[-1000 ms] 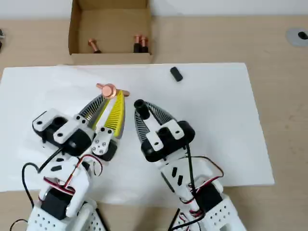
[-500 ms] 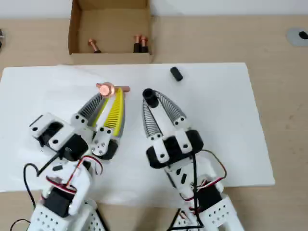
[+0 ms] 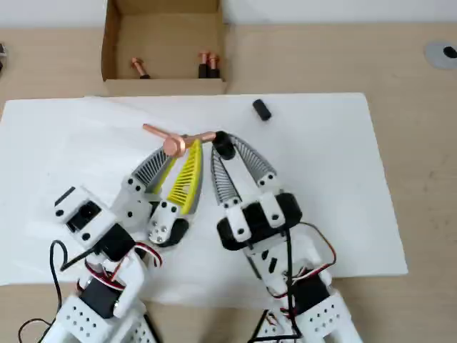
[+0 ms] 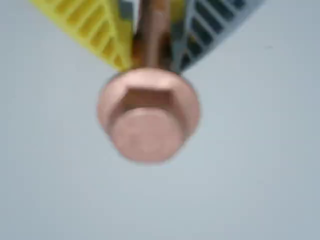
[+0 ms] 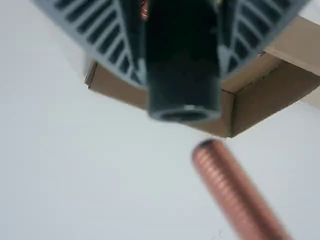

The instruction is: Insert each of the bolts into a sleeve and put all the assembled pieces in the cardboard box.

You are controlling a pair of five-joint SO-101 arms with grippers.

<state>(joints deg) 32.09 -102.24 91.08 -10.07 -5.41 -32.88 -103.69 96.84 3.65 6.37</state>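
Two claws meet above the worktop [image 3: 321, 186]: left claw [image 3: 178, 146] clamped on a bolt [image 3: 175, 145], right claw [image 3: 223, 146] clamped on a sleeve [image 5: 182, 75], its mouth facing the thread for insertion; the tip seemingly sits just outside.

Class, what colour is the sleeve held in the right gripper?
The sleeve is black, clearest in the right wrist view.

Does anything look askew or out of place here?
Yes: the bolt in the left end effector is off line with the sleeve held by the right end effector; its tip sits beside the opening.
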